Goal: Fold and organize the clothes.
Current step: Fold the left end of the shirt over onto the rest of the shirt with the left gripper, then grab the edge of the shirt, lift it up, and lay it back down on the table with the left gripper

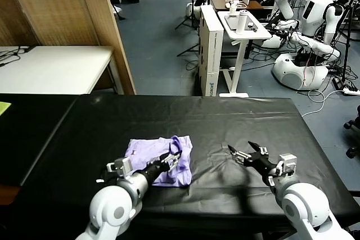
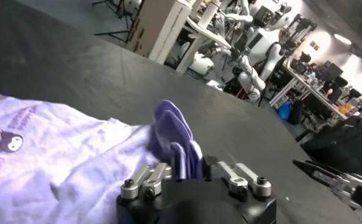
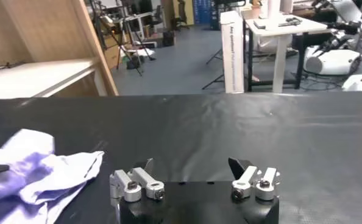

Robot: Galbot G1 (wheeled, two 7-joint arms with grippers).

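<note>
A: Here, what has my left hand got?

B: Its fingers are opening around a raised fold of the lavender T-shirt; I see the cloth bunched between them in the left wrist view. The rest of the shirt lies crumpled on the black bench, behind and beside that hand, purple print facing up.

A: And my right hand?

B: Spread wide, gripping nothing, low over bare bench, well apart from the shirt, which lies toward the left hand.
</note>
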